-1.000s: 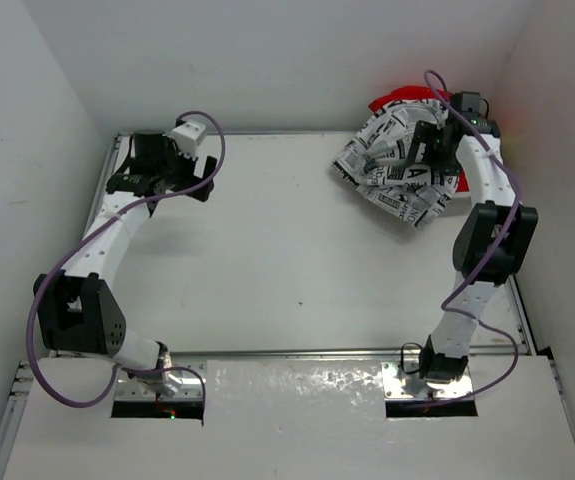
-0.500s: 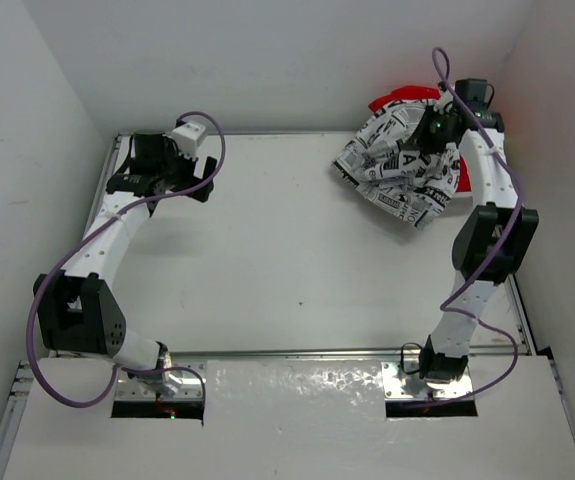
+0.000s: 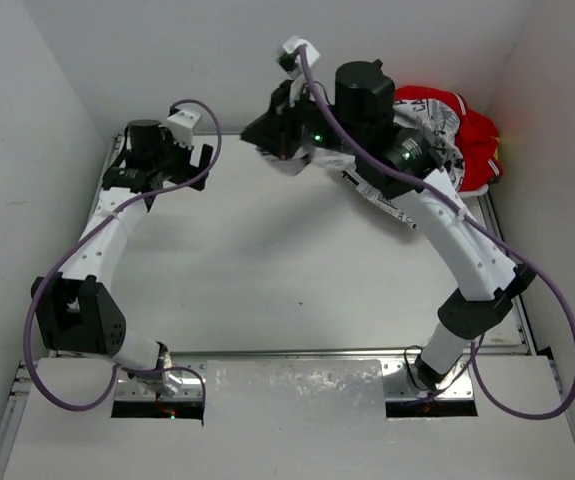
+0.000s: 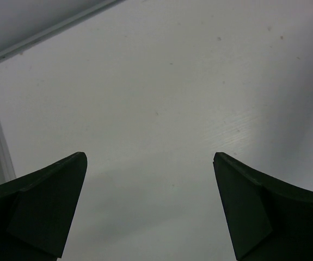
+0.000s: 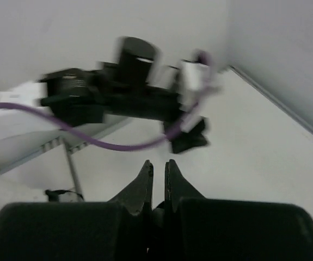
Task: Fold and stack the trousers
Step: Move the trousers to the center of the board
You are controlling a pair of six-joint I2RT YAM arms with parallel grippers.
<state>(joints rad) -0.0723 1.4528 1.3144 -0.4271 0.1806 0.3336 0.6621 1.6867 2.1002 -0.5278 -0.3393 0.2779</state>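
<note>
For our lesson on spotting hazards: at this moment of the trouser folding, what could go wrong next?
The right gripper is shut, yet its wrist view shows no cloth between the fingers: the trousers may have been missed or may slip. It faces the left gripper closely; the arms could collide.

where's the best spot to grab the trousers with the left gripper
Probably the loose printed edge of the trousers lying on the table, at the heap's left near side. Bring the open left gripper in low from the left: the wall and red cloth close off the far side, and the right arm crosses above.
</note>
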